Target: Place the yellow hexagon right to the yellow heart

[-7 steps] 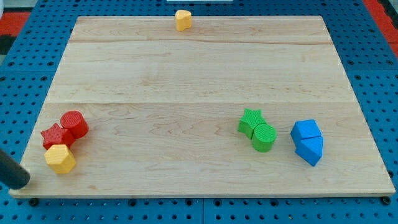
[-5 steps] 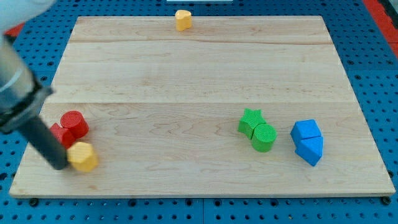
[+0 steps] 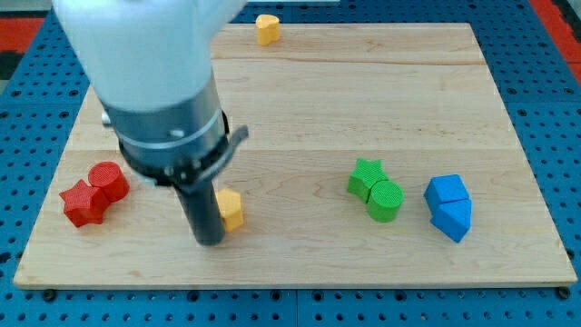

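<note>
The yellow hexagon (image 3: 231, 210) lies on the wooden board, left of centre in the lower half, partly hidden by my rod. My tip (image 3: 210, 241) rests on the board touching the hexagon's left side. The yellow heart (image 3: 267, 29) sits at the view's top edge of the board, near the middle, far from the hexagon. My arm's grey and white body covers the upper left of the board.
A red cylinder (image 3: 109, 179) and a red star (image 3: 83, 203) sit together at the lower left. A green star (image 3: 365, 176) and green cylinder (image 3: 386, 201) touch at the lower right. Two blue blocks (image 3: 449, 207) lie further right. The board's bottom edge (image 3: 290, 283) is close below my tip.
My tip has swept right from the board's lower left corner, pushing the yellow hexagon rightward away from the red blocks. The arm now covers the upper left.
</note>
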`<control>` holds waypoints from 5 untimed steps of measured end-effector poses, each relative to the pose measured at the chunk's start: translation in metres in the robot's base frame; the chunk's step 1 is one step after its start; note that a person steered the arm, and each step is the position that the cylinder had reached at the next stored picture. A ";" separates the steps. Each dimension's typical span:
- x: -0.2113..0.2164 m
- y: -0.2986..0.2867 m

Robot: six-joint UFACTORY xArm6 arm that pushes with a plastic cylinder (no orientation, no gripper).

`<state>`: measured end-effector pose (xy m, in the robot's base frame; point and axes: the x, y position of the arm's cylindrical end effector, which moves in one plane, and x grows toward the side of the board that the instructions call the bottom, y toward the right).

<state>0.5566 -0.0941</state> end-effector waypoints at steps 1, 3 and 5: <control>-0.033 0.030; -0.095 0.048; -0.196 0.048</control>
<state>0.3606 -0.0461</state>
